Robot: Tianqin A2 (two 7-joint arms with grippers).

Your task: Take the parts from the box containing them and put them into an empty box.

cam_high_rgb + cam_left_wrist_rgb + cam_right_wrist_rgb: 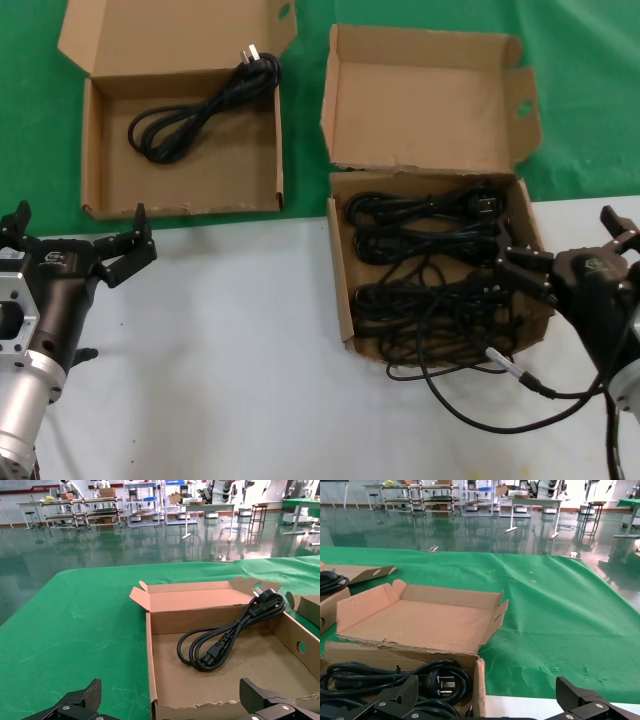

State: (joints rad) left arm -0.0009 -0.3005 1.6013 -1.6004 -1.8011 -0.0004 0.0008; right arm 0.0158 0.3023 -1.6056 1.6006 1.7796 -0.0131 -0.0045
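The squarish cardboard box [341, 270] with a tall lid holds several looped black power cords [430, 250]. The wide shallow box [180, 185] at the back left holds one power cord [195, 105] with its plug by the lid. My left gripper [80, 228] is open and empty above the white table just in front of the wide box; its wrist view shows that box's near wall [200, 707] and the cord [225, 640] between its fingers [80, 700]. My right gripper [565, 240] is open and empty at the squarish box's right front corner, over the cords [420, 677].
A thin black cable with a silver connector [500, 356] trails over the white table [230, 340] from the squarish box's front toward my right arm. Green cloth [590, 80] covers the far half. The two boxes stand side by side with a narrow gap.
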